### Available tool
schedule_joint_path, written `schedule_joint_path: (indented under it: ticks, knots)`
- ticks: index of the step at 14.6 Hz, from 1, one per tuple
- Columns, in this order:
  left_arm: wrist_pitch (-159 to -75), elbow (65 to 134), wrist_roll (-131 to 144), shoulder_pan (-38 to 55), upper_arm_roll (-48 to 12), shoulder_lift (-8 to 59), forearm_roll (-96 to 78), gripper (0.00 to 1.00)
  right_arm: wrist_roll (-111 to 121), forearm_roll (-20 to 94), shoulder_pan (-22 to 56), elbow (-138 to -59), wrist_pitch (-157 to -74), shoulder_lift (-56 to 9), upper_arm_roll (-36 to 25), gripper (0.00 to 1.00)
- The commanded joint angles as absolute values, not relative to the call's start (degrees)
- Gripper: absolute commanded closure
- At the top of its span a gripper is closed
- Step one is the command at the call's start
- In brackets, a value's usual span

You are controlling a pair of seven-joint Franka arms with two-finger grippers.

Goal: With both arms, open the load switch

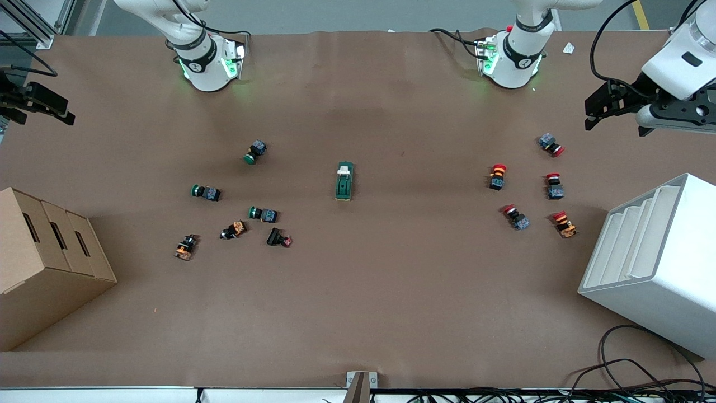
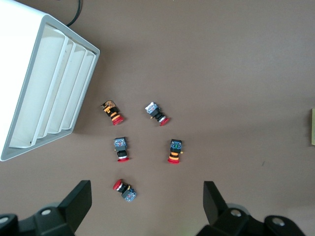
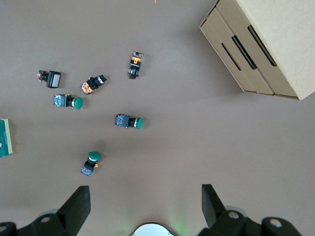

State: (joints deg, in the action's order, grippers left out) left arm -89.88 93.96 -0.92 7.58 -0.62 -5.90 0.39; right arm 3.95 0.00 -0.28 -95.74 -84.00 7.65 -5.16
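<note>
The load switch, a dark-green block with a cream lever at its end nearer the robots' bases, lies flat at the table's middle. Only a strip of it shows at the edge of the right wrist view and a sliver in the left wrist view. My left gripper hangs open and empty high over the left arm's end of the table, above the red push-buttons. My right gripper hangs open and empty high over the right arm's end, close to its own base. Both are well away from the switch.
Several green and orange push-buttons lie scattered toward the right arm's end, several red ones toward the left arm's end. A cardboard box stands at the right arm's end, a white slotted rack at the left arm's end.
</note>
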Motion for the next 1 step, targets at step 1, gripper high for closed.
schedule_joint_path:
  ticks: [1]
  knots:
    - [-88.9, 93.2, 0.0, 7.6, -0.4, -5.7, -0.5, 0.00, 5.9, 0.6, 0.1, -97.3, -83.8, 9.0, -5.6, 0.00]
